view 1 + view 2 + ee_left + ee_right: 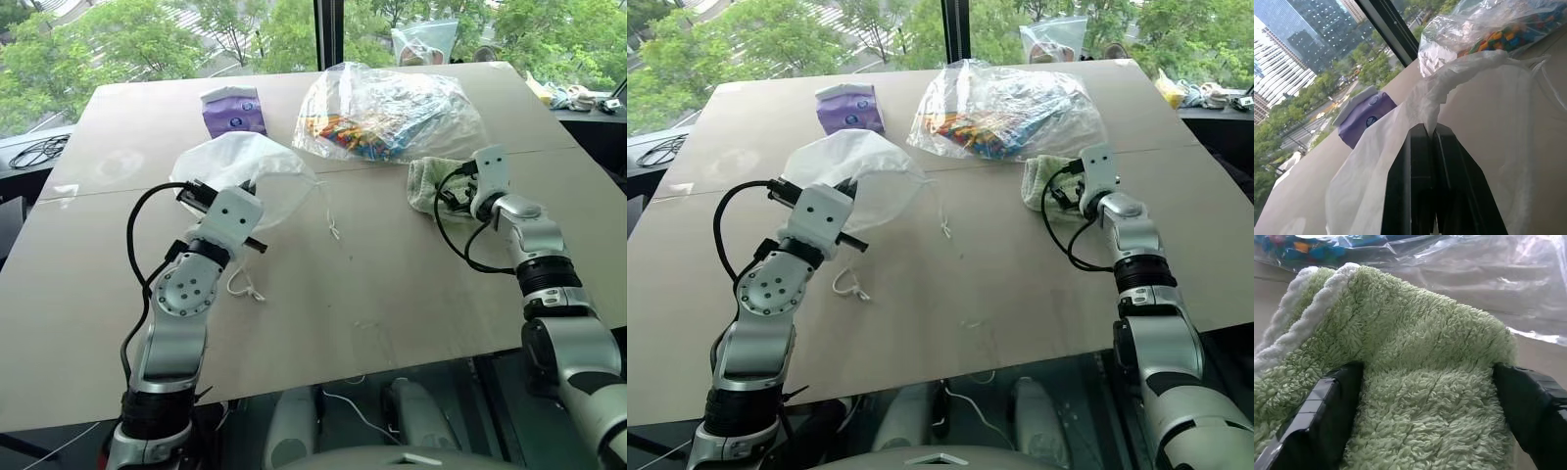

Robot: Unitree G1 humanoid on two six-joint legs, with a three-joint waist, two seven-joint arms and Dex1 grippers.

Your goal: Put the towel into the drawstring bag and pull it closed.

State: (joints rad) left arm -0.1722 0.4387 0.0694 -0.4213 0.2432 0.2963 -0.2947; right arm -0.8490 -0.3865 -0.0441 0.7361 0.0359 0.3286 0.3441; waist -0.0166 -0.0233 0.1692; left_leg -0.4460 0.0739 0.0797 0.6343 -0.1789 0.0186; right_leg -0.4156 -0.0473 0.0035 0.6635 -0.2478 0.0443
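Observation:
The white drawstring bag [257, 164] is held up off the table at centre left, billowed, and its cords [243, 286] trail on the tabletop. My left gripper [1425, 131] is shut on the bag's rim fabric. The light green towel [1420, 357] lies at the right, just in front of the clear plastic bag. My right gripper [1425, 382] is open and pushed onto the towel, with one black finger [1327, 406] on each side of the fluffy cloth. In the head views the towel [421, 181] sticks out beyond the right hand.
A large clear plastic bag [392, 113] of colourful items lies right behind the towel. A purple tissue packet [233, 110] stands behind the drawstring bag. A smaller clear bag [423, 41] sits at the table's far edge. The beige table [372, 284] is bare at its front.

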